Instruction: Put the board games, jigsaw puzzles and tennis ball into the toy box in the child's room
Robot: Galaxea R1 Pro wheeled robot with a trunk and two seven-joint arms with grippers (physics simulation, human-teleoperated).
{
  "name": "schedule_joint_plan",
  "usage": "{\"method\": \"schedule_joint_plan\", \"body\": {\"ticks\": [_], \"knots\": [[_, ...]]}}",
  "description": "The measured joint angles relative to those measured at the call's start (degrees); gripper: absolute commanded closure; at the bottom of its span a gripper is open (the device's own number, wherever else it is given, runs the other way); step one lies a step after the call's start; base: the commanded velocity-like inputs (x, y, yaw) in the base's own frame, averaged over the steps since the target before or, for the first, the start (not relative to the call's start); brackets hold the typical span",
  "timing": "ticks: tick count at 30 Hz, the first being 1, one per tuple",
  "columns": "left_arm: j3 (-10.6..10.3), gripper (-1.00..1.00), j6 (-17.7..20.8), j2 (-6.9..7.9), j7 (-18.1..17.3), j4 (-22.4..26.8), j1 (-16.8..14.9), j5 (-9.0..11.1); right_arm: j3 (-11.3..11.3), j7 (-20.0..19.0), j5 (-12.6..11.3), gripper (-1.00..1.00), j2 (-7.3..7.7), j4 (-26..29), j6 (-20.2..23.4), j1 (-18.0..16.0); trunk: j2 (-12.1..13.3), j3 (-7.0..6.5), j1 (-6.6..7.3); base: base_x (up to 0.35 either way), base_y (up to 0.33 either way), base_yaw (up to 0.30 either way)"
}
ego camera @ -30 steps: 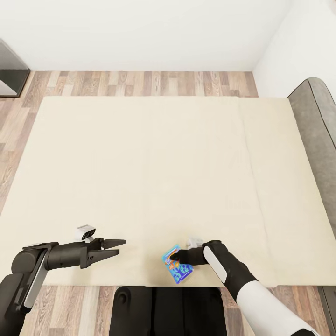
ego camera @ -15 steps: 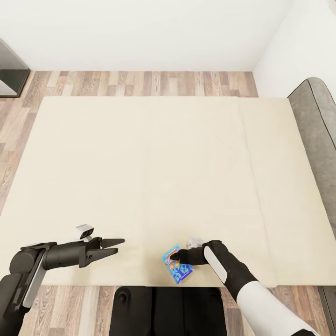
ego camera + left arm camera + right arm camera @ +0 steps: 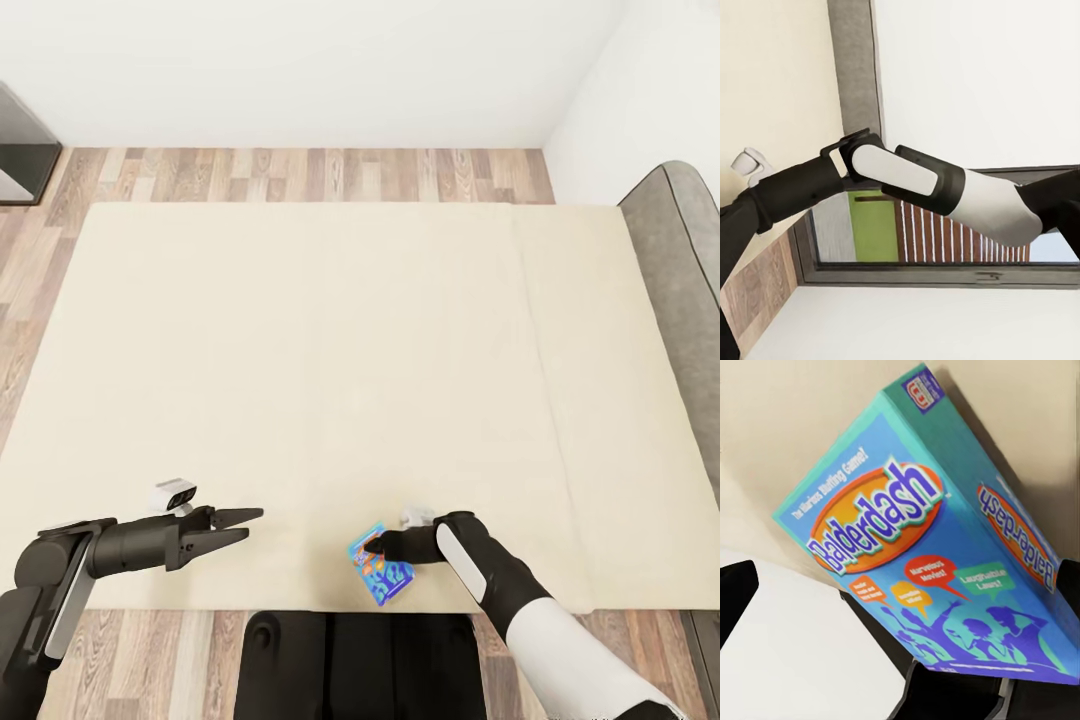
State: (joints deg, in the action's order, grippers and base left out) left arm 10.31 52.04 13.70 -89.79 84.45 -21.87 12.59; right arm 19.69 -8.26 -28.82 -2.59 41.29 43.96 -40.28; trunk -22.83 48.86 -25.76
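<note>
The right gripper (image 3: 372,547) has its jaws wide open over the small blue printed "Balderdash" game box (image 3: 381,577), at 6 o'clock on the cream bed (image 3: 300,350). The left gripper (image 3: 245,522) waits narrowly open at 8 o'clock. I think a firm grip and a level box are needed during carrying.

White walls (image 3: 300,60) are standing along a wood plank floor (image 3: 300,178). A grey padded headboard (image 3: 680,260) is running along one side, a dark cabinet (image 3: 20,150) sitting opposite.

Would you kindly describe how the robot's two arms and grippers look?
Both arms are matte black with white shell panels. The left gripper has two tapered black fingers and a small white camera block. The right gripper is black too, with the same white block.
</note>
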Motion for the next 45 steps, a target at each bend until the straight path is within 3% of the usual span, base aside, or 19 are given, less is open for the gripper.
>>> {"method": "schedule_joint_plan", "body": {"ticks": [15, 45], "knots": [[0.05, -1.0, 0.0, -0.01, 0.0, 0.0, 0.0, 0.0, 0.0, 0.01, 0.23, -1.0, 0.03, -0.02, -0.4, -0.38, 0.0, 1.16, 0.0, 0.0, 0.0, 0.0], [0.06, -1.0, 0.02, 0.01, 0.0, 0.01, 0.0, -0.01, 0.01, -0.16, -0.14, -1.0, 0.04, -0.01, 0.02, -0.31, 0.0, 1.27, 0.0, 0.0, 0.024, 0.0]]}}
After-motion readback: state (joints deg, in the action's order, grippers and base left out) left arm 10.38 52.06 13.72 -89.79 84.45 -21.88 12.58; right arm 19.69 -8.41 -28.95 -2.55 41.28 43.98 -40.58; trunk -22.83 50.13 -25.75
